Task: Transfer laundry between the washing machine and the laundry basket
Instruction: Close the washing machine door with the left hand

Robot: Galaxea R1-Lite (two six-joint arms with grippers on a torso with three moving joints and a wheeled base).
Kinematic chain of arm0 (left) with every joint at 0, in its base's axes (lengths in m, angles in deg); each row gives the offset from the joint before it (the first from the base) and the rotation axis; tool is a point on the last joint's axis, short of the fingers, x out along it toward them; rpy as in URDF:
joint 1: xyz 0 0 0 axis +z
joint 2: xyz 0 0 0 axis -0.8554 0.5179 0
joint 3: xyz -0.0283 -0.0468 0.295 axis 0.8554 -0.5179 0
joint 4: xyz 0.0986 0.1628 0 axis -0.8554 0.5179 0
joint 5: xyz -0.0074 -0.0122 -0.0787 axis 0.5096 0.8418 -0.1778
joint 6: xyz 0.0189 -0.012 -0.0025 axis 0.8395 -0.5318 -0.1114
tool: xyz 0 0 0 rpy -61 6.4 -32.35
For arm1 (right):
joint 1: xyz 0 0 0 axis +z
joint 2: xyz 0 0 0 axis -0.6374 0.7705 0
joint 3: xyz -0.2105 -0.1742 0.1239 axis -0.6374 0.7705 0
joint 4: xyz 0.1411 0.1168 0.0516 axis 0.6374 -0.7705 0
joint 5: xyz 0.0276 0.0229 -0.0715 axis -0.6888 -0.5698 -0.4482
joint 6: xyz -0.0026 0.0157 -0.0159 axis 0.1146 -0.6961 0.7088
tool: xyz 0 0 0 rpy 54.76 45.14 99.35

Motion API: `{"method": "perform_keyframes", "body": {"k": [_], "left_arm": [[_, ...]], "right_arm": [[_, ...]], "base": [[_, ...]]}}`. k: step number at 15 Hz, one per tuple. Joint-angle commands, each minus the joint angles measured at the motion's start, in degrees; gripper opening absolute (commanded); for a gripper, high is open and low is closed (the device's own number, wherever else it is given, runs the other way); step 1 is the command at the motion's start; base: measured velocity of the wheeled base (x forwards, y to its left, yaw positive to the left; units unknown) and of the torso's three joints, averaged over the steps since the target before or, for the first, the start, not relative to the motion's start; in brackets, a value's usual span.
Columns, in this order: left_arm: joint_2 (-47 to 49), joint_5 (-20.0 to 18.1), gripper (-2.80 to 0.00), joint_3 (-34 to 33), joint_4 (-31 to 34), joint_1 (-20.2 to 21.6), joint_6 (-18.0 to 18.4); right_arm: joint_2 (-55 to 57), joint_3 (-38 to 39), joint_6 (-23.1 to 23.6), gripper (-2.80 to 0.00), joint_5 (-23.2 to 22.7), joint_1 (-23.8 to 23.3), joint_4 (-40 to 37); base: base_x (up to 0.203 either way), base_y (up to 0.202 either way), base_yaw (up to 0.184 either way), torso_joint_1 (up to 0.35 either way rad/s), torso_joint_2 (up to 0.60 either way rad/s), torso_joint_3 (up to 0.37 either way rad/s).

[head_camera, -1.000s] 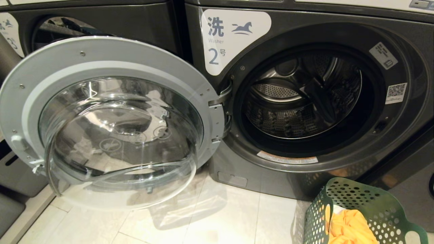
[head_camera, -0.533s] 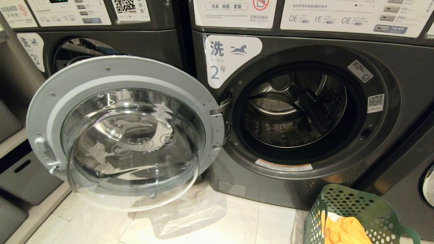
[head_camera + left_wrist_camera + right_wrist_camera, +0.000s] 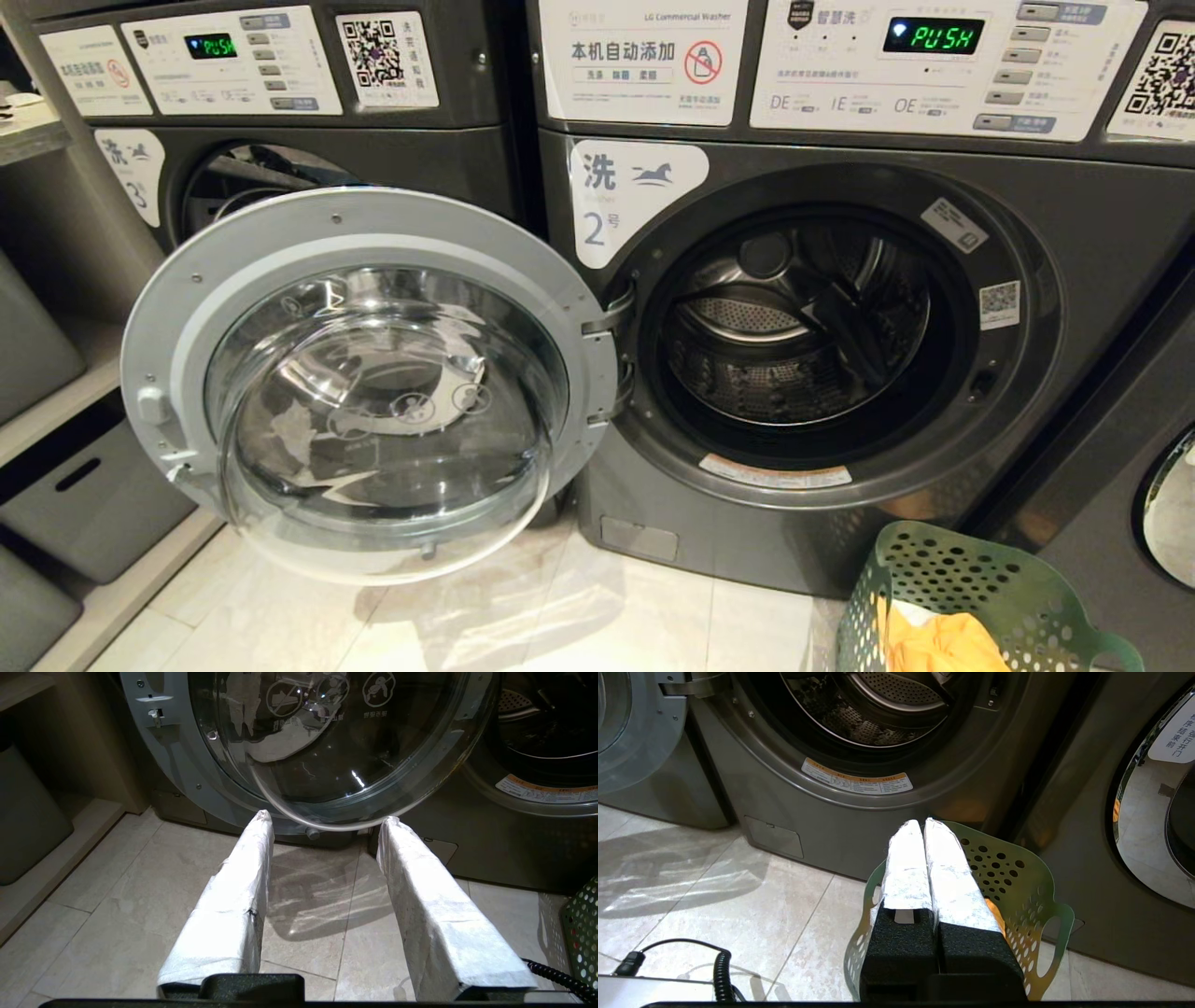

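Right wrist view, your right gripper jaws clenched empty above the laundry basket, orange laundry inside, left gripper jaws apart, empty, washing machine door swung wide.

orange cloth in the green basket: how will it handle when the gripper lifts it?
The orange cloth lies crumpled in folds, so it will probably be floppy and drape from one pinch point. It looks thin, likely light. It might snag on the holed wall of the laundry basket as it comes out.
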State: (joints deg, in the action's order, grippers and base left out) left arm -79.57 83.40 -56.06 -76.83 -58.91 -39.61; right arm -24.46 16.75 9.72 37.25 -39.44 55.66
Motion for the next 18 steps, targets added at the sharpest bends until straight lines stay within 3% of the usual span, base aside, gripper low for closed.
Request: {"method": "perform_keyframes", "body": {"k": [1,7,13,18], "left_arm": [[0.07,0.01,-2.8,0.0,-0.03,0.01,-0.05],[0.07,0.01,-2.8,-0.07,0.04,0.01,0.04],[0.07,0.01,-2.8,0.01,0.04,0.01,-0.05],[0.07,0.01,-2.8,0.01,0.04,0.01,-0.05]], "right_arm": [[0.07,0.0,0.03,-2.8,0.02,0.02,-0.01],[0.07,0.0,-0.15,-2.8,-0.23,0.02,-0.01],[0.07,0.0,-0.24,-2.8,-0.15,0.02,-0.01],[0.07,0.0,-0.24,-2.8,-0.15,0.02,-0.01]], "base": [[0.0,0.0,0.0,0.0,0.0,0.0],[0.0,0.0,0.0,0.0,0.0,0.0],[0.0,0.006,-0.144,0.001,0.0,0.005],[0.0,0.0,0.0,0.0,0.0,0.0]]}}
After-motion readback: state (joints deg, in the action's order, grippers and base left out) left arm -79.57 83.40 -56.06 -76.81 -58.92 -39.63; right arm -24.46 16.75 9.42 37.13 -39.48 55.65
